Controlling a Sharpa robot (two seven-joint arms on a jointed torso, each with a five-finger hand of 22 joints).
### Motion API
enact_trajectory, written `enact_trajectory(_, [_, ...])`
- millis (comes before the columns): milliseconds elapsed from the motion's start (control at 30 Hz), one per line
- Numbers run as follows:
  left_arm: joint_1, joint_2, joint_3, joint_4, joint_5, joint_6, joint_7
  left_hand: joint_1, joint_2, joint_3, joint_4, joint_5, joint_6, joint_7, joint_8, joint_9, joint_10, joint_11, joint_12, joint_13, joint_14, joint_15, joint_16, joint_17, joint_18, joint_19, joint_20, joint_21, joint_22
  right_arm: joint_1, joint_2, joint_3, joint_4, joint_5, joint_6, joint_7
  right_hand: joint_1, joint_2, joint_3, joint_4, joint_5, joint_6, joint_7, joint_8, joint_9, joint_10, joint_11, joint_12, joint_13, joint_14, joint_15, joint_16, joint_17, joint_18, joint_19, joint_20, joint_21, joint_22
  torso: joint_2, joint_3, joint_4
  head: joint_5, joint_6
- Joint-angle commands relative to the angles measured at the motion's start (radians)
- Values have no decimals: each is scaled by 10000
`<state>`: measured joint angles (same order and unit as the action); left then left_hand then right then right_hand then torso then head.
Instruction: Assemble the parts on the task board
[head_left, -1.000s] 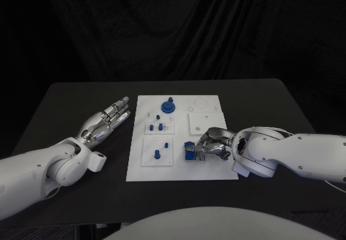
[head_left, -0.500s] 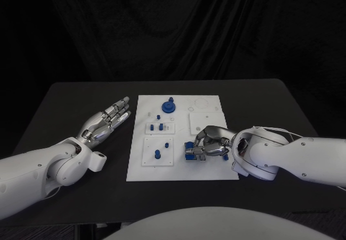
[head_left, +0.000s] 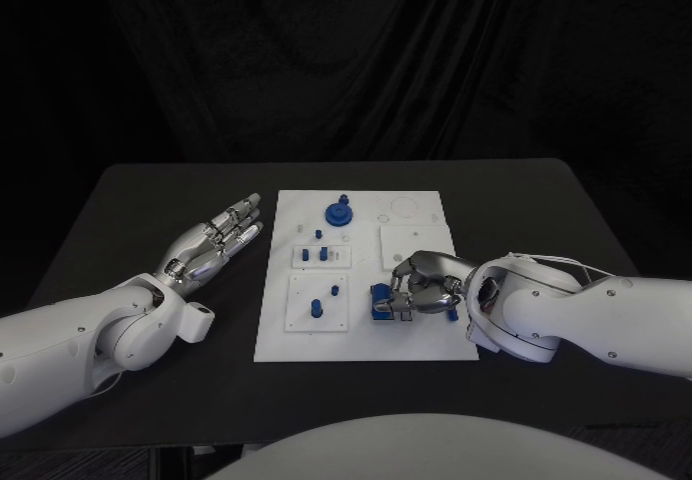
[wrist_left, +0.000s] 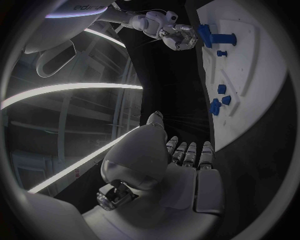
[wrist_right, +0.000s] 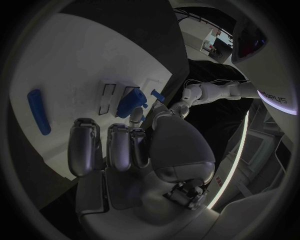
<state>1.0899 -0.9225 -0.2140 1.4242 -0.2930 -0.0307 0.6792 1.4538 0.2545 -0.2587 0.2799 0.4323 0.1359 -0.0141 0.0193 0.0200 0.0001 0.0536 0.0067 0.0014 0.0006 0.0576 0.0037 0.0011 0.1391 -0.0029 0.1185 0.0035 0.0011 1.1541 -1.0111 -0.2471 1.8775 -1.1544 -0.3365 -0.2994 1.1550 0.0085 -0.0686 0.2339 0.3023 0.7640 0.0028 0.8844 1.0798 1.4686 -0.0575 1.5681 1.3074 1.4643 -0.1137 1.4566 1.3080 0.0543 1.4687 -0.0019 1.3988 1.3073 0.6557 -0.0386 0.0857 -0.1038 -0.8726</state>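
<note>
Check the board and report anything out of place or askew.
Nothing stands out. The task board lies square on the table, blue parts sit on it, the right hand works at one, and the left hand is held open above the table beside it.

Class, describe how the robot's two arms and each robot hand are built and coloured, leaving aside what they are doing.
Both arms have smooth, rounded white shells with bulging joints. Each ends in a silver metallic robot hand with segmented fingers: the left robot hand and the right robot hand. Thin cables loop near the right arm's wrist. The left wrist view shows grey lettering on the robot's body shell, too cropped to read.
</note>
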Motion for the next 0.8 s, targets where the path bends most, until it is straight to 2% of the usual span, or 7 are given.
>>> enact_trajectory(33, [-25,17,9,7,15,132,410,119,0,39,4,38,1,68,20,13,-1,38,-67,-14,-6,48,-37,-11,-46,29,76,-35,-11,-29,2,0,-36,-266,197,-102,269,42,20,-155,308,332,-76,610,509,1022,-123,27,2634,630,-119,54,82,-115,467,-106,43,2070,2,-3,6,-9,0])
enact_trajectory(133, [-27,22,9,4,15,140,406,120,2,39,8,33,-3,68,19,12,-1,38,-67,-14,-6,87,-37,-11,-56,29,101,-35,-11,-30,23,0,-95,-290,280,-154,491,89,72,-283,514,539,-123,909,765,1022,-165,27,2634,641,-154,84,143,-121,474,-138,66,2078,4,0,2,-7,0])
enact_trajectory(267, [-28,25,9,4,15,145,401,121,1,38,8,33,-1,68,20,13,-1,40,-67,-14,-6,96,-37,-11,-59,29,108,-35,-11,-32,45,-1,-155,-367,396,-243,699,150,147,-389,926,569,-157,996,879,1022,-199,27,2634,640,-185,90,153,-127,480,-171,89,2086,4,-2,3,13,0])
enact_trajectory(300, [-28,24,9,4,15,146,399,121,1,38,8,33,-1,68,20,13,-1,40,-67,-14,-6,96,-37,-11,-59,29,108,-35,-11,-34,50,-1,-167,-378,409,-251,764,183,191,-407,1241,544,-169,977,890,1022,-211,27,2634,642,-197,97,168,-130,483,-185,99,2089,2,-3,3,22,0])
enact_trajectory(500, [-30,13,9,8,15,157,381,122,0,37,11,30,7,73,22,14,-1,42,-67,-14,-6,126,-37,-11,-70,29,127,-35,-11,-53,67,-2,-217,-412,418,-241,865,227,307,-406,1851,493,-186,899,889,1022,-229,27,2634,645,-213,110,195,-134,486,-205,113,2094,1,-4,-4,45,0])
enact_trajectory(533, [-30,11,9,9,15,159,377,122,0,37,11,30,7,73,22,14,-1,42,-67,-14,-6,126,-37,-11,-70,29,127,-35,-11,-57,72,-2,-226,-416,434,-238,900,214,364,-401,2146,454,-191,845,873,1022,-234,27,2634,645,-218,113,200,-135,487,-210,118,2095,2,-5,-1,43,0])
enact_trajectory(800, [-32,15,9,5,15,185,353,122,0,35,15,26,8,78,22,15,-1,47,-67,-14,-6,149,-37,-11,-79,29,140,-35,-11,-65,100,-2,-258,-424,561,-234,1058,137,552,-453,2662,316,-197,659,792,1022,-241,27,2634,643,-224,113,200,-137,488,-218,128,2098,5,-3,4,31,0])
